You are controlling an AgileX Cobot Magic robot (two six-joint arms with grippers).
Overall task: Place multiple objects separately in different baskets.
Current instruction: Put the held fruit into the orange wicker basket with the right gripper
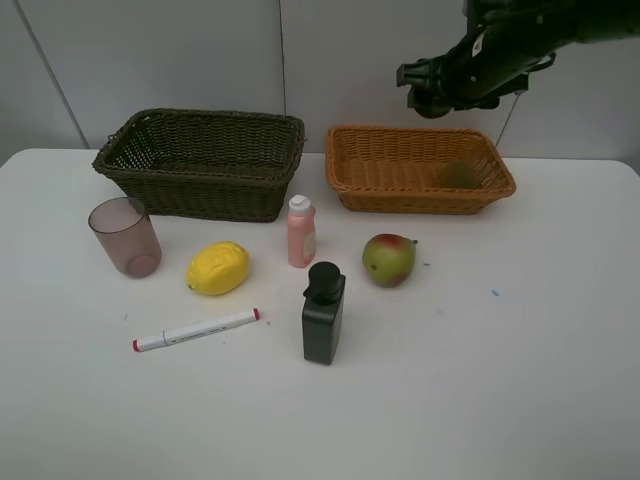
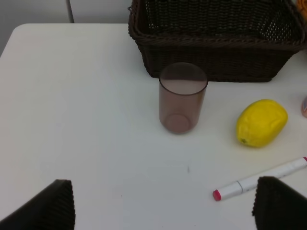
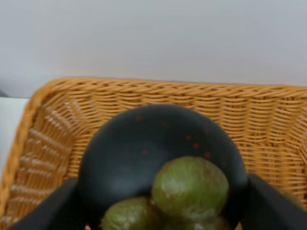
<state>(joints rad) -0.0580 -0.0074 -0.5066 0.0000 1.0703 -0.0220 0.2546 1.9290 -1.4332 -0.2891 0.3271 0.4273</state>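
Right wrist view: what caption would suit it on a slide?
Dark mangosteen, gripped between the right fingers, hangs over the orange basket.

Black right arm (image 1: pixel 520 35): bulky jointed housings, glossy in places; thin dark cable (image 1: pixel 512 115) beside it. left tool (image 2: pixel 164 206): two matte black wedge-shaped fingers (image 2: pixel 48 208), finely textured. right tool (image 1: pixel 428 92): dark, blurred.

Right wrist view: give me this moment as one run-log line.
right end effector: grips mangosteen over orange basket | left end effector: open, empty | lemon, mango: on table
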